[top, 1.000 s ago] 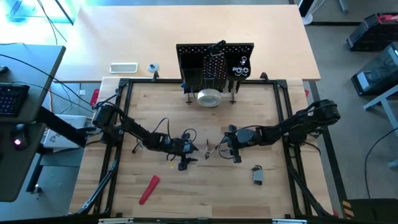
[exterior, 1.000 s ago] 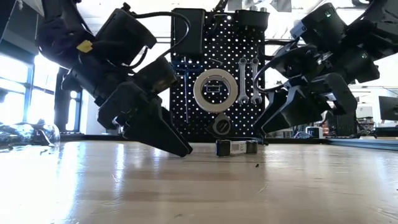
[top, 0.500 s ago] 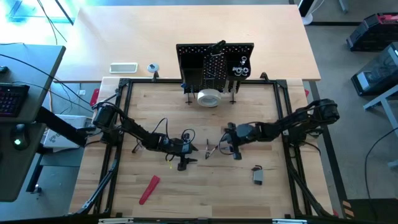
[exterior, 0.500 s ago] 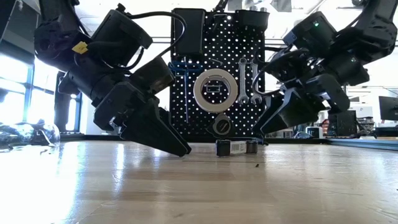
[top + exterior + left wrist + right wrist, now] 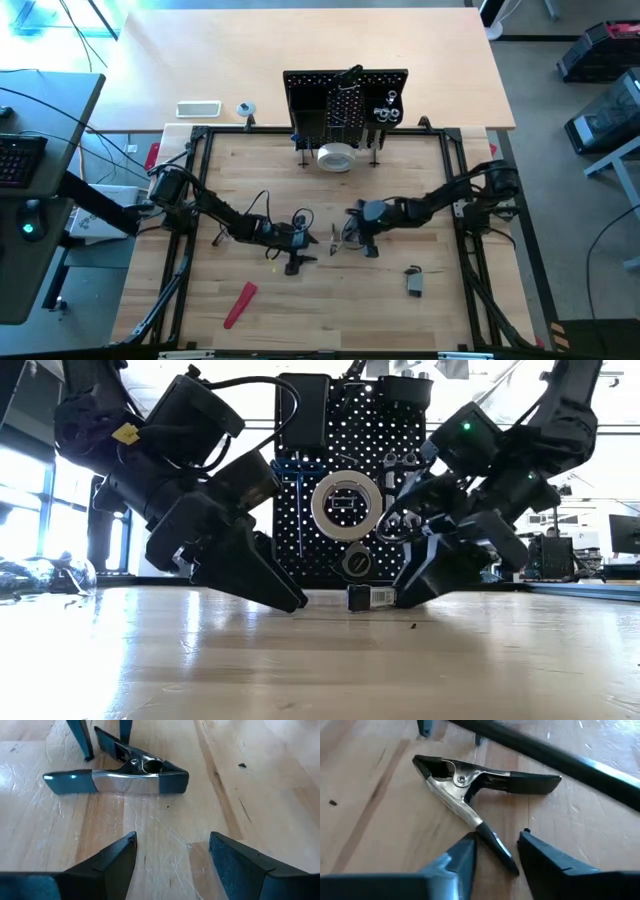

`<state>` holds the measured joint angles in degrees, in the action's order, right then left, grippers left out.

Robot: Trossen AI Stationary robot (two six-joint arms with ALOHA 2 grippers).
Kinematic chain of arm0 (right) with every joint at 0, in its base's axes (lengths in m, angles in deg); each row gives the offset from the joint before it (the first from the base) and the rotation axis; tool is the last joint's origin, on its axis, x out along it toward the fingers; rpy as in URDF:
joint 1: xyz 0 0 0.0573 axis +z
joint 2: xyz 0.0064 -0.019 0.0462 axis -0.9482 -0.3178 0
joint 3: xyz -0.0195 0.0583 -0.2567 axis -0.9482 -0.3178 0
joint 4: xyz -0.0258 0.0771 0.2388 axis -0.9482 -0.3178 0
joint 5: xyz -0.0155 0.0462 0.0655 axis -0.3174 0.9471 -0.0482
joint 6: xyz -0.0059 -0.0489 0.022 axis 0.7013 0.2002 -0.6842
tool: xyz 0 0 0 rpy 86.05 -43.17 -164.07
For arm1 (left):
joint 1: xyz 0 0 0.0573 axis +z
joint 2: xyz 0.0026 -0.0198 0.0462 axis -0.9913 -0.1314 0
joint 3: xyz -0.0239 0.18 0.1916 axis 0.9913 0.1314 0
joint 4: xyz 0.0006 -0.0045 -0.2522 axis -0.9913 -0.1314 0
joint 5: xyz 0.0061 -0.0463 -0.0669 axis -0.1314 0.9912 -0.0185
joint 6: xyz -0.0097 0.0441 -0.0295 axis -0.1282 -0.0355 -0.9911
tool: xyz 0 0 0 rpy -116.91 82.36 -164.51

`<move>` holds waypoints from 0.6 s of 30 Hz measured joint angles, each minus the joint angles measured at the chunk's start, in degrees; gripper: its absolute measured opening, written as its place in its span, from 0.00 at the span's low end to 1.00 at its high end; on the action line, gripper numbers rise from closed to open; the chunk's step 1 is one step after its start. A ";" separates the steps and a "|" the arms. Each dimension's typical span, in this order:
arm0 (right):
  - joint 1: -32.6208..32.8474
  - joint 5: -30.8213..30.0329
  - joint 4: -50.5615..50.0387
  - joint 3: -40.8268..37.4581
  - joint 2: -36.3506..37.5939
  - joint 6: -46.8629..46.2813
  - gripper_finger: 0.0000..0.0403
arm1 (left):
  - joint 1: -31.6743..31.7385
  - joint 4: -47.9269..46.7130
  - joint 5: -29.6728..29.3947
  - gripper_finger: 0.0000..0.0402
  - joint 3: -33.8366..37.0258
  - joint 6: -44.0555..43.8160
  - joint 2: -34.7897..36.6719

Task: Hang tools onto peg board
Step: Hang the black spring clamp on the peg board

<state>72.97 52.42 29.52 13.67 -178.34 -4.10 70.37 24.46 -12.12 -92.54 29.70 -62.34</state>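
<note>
A metal spring clamp with dark tips is lying flat on the wooden table, between the two arms. The right gripper is hovering just over one clamp handle, its fingers spread on either side of that handle without squeezing it. The left gripper is sitting low on the table near the clamp, fingers wide apart and holding nothing. The peg board is standing upright at the far edge, a white tape roll and wrenches hanging on it; the arms are hiding its sides in the low view. A red-handled tool is lying near the front.
</note>
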 joint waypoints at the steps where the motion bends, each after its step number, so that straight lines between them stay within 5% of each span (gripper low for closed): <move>1: 0.00 0.62 -0.04 0.25 -0.25 0.02 0.33 | 0.01 -0.17 -0.27 0.60 0.00 0.69 0.00; 6: -0.33 7.50 0.19 0.28 -0.03 0.44 0.05 | -0.10 -0.72 -4.55 0.60 -0.07 6.39 0.07; 18: -0.58 28.21 10.14 0.00 3.50 -7.83 0.02 | 0.18 2.33 -11.35 0.60 0.05 21.08 4.73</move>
<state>72.39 80.63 39.66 13.67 -174.84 -11.93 70.55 26.79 -23.47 -92.49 50.78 -57.61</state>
